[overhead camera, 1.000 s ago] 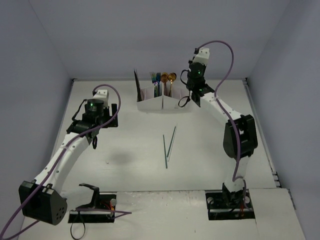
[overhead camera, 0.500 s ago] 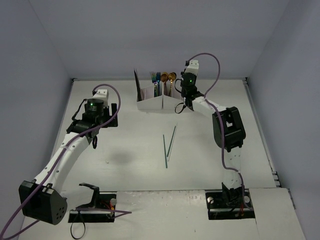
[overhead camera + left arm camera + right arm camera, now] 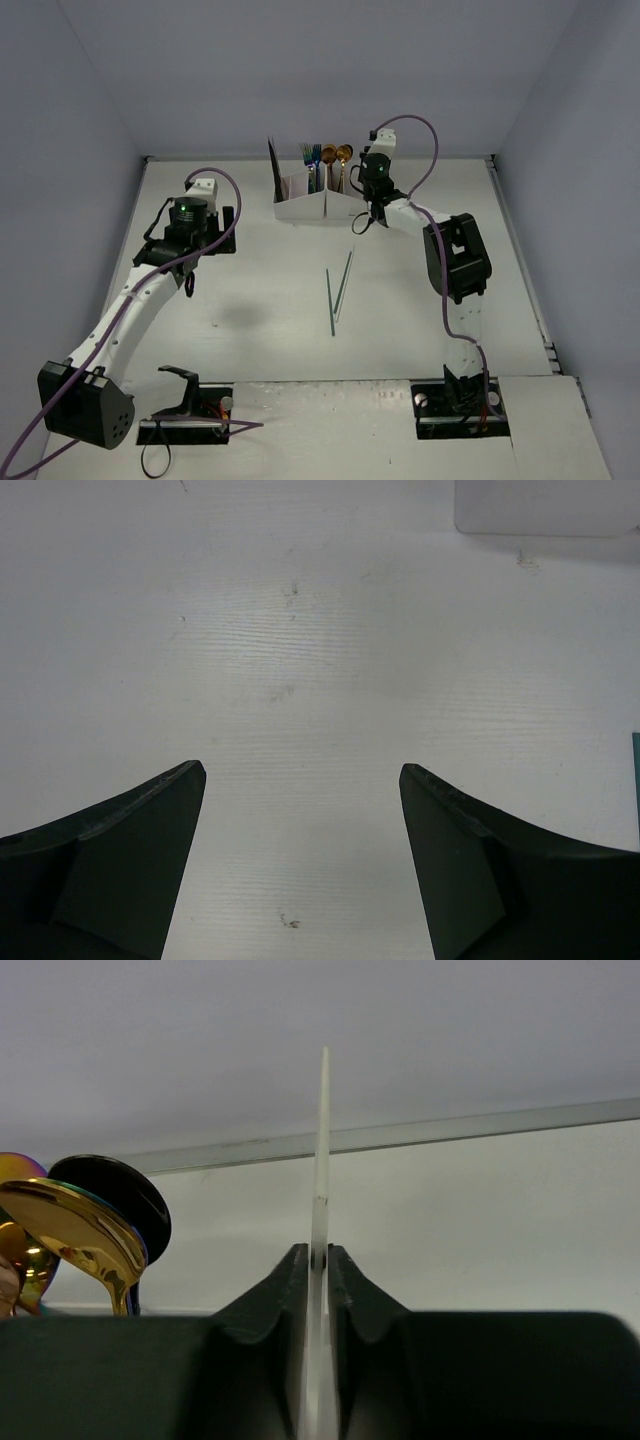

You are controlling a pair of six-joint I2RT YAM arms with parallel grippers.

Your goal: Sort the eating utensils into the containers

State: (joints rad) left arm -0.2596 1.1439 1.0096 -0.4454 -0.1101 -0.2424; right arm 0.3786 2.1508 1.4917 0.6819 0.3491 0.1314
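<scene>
Two arms are mounted at the near edge of the white counter [image 3: 250,330], and only one is found changed from a second ago. The right arm [image 3: 455,255] has been folded inward. Its elbow is drawn nearer the middle, and its wrist, earlier raised high by the right end of the box, has been lowered to that end's front corner. The left arm [image 3: 130,300] is seen where it was, bent over the left side of the counter.

The white rectangular organiser box [image 3: 310,208] with slanted dividers is placed at the far middle of the counter, unmoved. Blue-and-silver forks [image 3: 311,155] and copper and gold spoons [image 3: 336,155] are stood upright in its compartments, and a dark slim piece [image 3: 272,160] is leaned outward at the left end. In the right wrist view a polished gold spoon bowl [image 3: 75,1225] is shown overlapping a black spoon bowl [image 3: 120,1195], left of the pincer.

The right pincer [image 3: 322,1255] is closed together on a thin pale strip [image 3: 323,1140], seen edge-on and upright. Whether this is a knife blade or a box wall cannot be told. The left pincer [image 3: 302,780] is held wide apart above the counter.

Two thin teal chopsticks [image 3: 344,285] are left lying close together on the counter's middle, as before.
</scene>
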